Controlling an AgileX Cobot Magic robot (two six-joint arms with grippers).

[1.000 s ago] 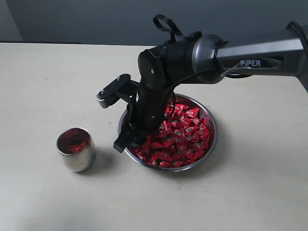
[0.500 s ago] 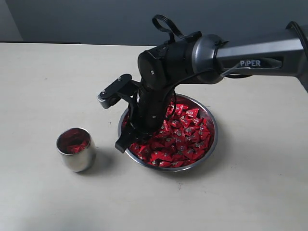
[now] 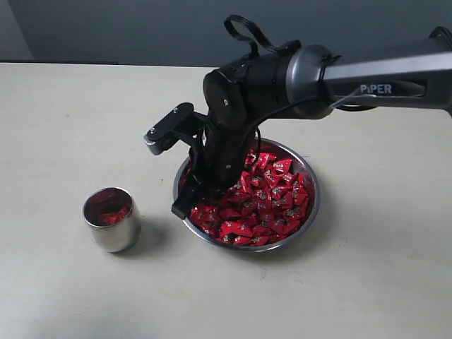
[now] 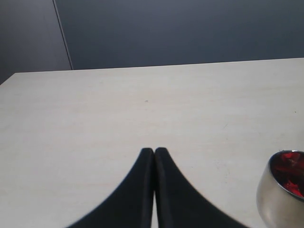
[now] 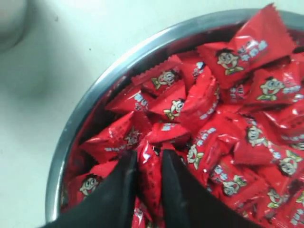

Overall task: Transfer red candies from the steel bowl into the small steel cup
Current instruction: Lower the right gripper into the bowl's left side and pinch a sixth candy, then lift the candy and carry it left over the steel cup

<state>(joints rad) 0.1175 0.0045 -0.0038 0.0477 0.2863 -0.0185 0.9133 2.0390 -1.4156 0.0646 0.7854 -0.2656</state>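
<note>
While right gripper (image 3: 189,203) dipped into bowl (image 3: 311,201) at frame centre, fingers clamped on 1 red candy (image 5: 150,173), candy's long axis running along fingers. Cup (image 3: 111,220) stood upright, mouth up, lower left of gripper, apart from bowl. Left gripper (image 4: 154,153) pressed together, empty, near cup.

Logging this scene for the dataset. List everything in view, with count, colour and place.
shiny red-wrapped candies: many, red, heaped in the bowl; a few more in the cup
wide shallow steel bowl: one, silver, table centre
small rounded steel cup: one, silver, beside the bowl, apart
beige table: one, under everything
dark wall: one, grey-blue, behind table
right arm: one, black and grey, over the bowl; jaws closed on one candy
left arm's jaws: black, shut, near the cup
</note>
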